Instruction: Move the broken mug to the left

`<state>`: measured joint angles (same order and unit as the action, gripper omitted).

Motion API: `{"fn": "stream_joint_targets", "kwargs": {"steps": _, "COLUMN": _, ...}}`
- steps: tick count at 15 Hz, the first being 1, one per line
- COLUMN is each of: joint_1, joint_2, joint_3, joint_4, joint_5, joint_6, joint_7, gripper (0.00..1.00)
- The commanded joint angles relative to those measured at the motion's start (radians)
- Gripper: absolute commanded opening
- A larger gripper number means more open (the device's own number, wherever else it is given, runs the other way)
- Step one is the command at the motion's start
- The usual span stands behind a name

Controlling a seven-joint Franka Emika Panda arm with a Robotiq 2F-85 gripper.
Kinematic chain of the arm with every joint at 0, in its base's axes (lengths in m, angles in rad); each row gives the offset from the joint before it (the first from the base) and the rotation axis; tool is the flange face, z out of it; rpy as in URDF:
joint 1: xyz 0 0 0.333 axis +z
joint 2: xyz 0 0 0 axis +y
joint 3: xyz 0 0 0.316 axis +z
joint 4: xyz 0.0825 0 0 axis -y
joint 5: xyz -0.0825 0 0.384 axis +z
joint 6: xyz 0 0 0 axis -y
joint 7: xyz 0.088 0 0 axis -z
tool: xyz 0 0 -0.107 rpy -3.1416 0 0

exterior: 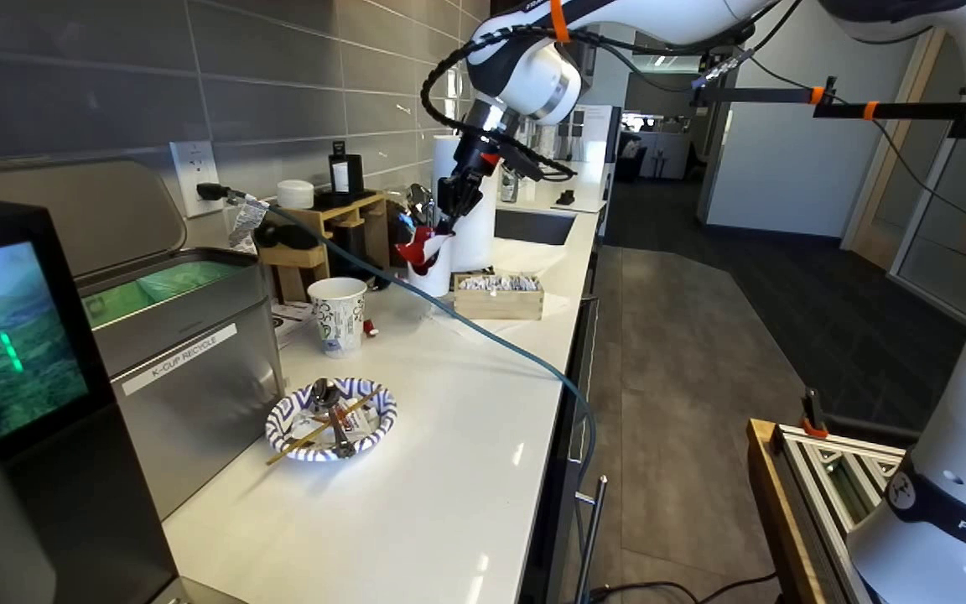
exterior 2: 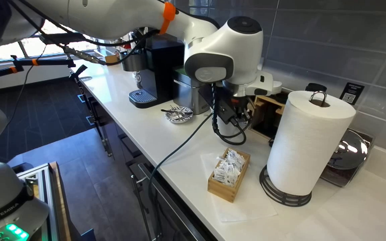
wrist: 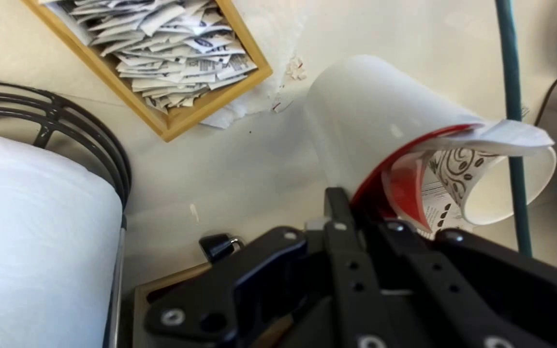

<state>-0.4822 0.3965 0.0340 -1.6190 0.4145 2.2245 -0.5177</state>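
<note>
Move the broken mug (wrist: 380, 125) slowly and level, since a pinch on one stretch of broken wall may let the body swing or crack further. A slight lift probably comes first, enough to free the base from the counter (exterior: 449, 470); whether they touch now I cannot tell. Taking left as the robot's own, the way leads toward the paper cup (exterior: 339, 323), standing apart from the mug, so the set-down should stop short of it or swing to its near side. The cable (wrist: 509, 72) slants across on that left side and could catch the jagged rim, so it wants room; let go only once the base sits flat.

The gripper (wrist: 360, 208) is clenched on the mug's wall, one finger against the white outside, the other seemingly within the red inside. The mug's body lies below the fingertips, and a jagged piece of its rim juts left from them, overlapping the cable in the wrist view. The box of sachets (exterior 2: 221, 191) stands to the mug's right
</note>
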Motion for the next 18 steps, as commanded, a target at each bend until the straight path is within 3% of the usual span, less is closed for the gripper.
{"fn": "stream_joint_targets", "kwargs": {"steps": 1, "joint_1": 0.03, "joint_2": -0.125, "joint_3": -0.034, "joint_4": -0.142, "joint_5": 0.041, "joint_6": 0.027, "joint_7": -0.053, "gripper": 0.02}}
{"fn": "stream_joint_targets", "kwargs": {"steps": 18, "joint_1": 0.19, "joint_2": -0.378, "joint_3": -0.139, "joint_4": -0.379, "joint_5": 0.081, "joint_6": 0.02, "joint_7": -0.209, "gripper": 0.02}}
